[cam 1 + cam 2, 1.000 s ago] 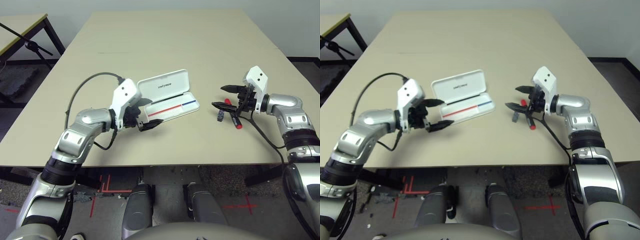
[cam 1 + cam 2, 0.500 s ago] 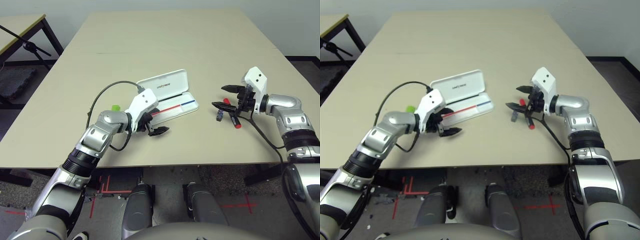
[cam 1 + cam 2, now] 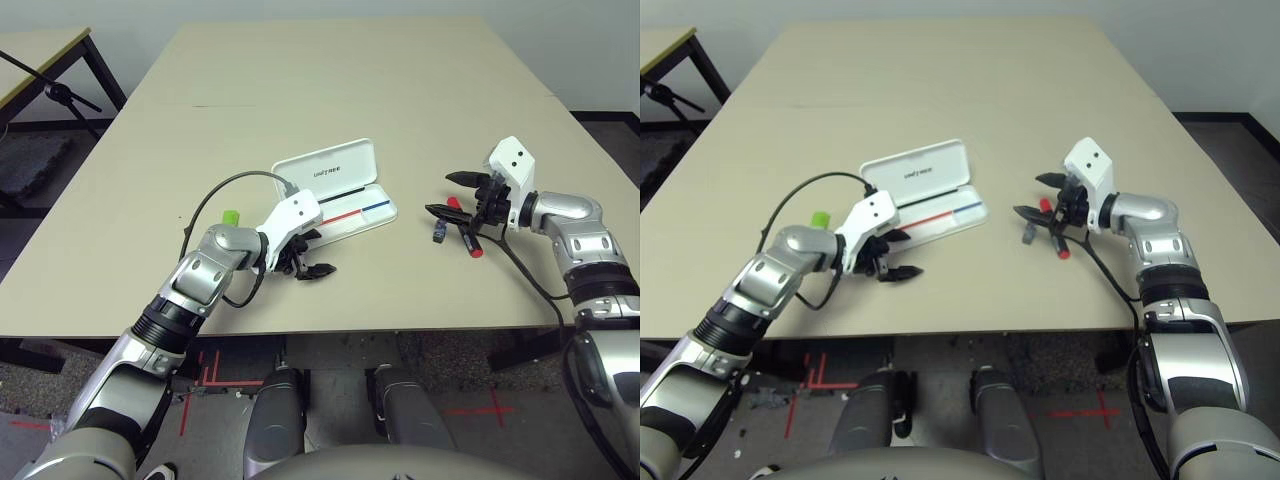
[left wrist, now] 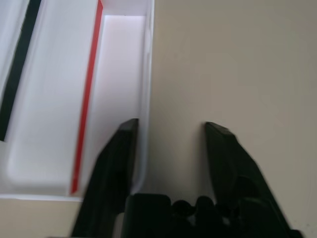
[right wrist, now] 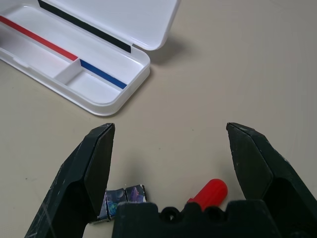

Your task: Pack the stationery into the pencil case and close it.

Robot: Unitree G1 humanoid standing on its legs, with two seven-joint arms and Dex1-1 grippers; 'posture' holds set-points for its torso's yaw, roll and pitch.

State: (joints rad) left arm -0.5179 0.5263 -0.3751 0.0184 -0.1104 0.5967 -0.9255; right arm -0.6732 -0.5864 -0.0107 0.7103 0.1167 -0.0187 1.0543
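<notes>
The white pencil case lies open mid-table, lid tilted back, with a red-and-blue stripe in its tray. My left gripper sits low at the tray's front left corner, open but narrowed; in the left wrist view one finger overlaps the tray wall and nothing is held. The lime-green highlighter lies on the table behind my left forearm. My right gripper hovers open over the red marker and the small dark blue-grey block, right of the case.
The table's front edge runs close below both grippers. A black cable loops from my left wrist. Another table with a black stand sits at the far left.
My left arm swung from left of the case to its front left corner and lowered, uncovering the green highlighter. Its fingers have narrowed. The right arm stayed put.
</notes>
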